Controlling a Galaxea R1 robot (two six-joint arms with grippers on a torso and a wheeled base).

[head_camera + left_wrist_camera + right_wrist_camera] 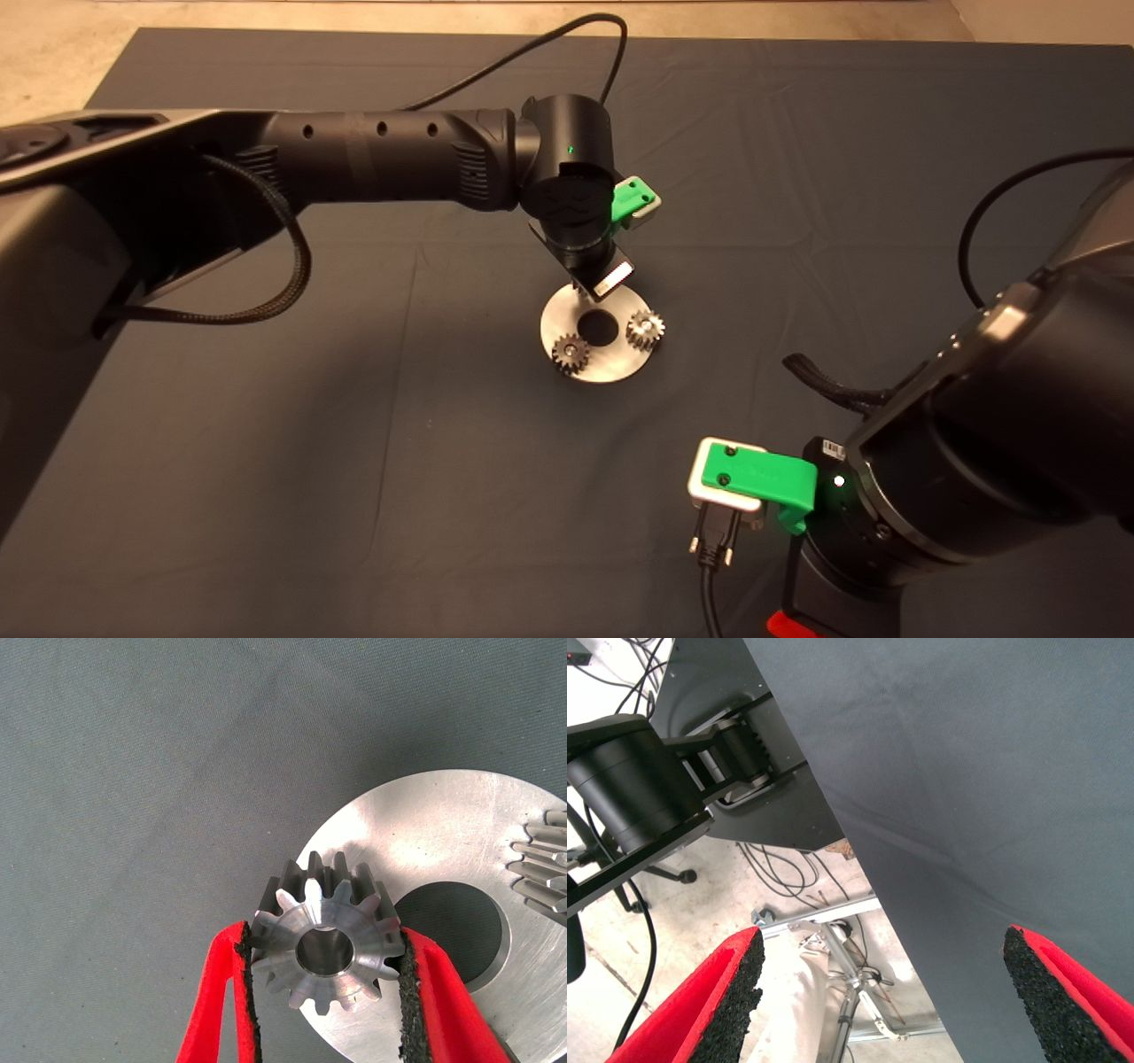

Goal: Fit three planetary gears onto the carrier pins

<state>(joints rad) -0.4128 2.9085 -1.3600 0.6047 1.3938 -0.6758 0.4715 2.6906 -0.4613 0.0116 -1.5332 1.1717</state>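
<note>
The round silver disc [611,363] lies mid-mat with a centre hole. Two planetary gears sit on it, one at its near left [571,353] and one at its right [646,329]. My left gripper [324,950] hangs over the disc's far edge, shut on the third gear [326,939], bore facing the camera, just above the disc's rim [425,824]. One seated gear [540,864] shows at the edge of the left wrist view. Carrier pin tips show in the seated gears' bores. My right gripper [890,1001] is parked open at the mat's near right edge.
The left arm's black cable [532,53] loops over the far mat. The right arm's green camera mount [753,478] and its cable sit at the near right. The right wrist view looks past the mat's edge [859,859] at a stand and cables on the floor.
</note>
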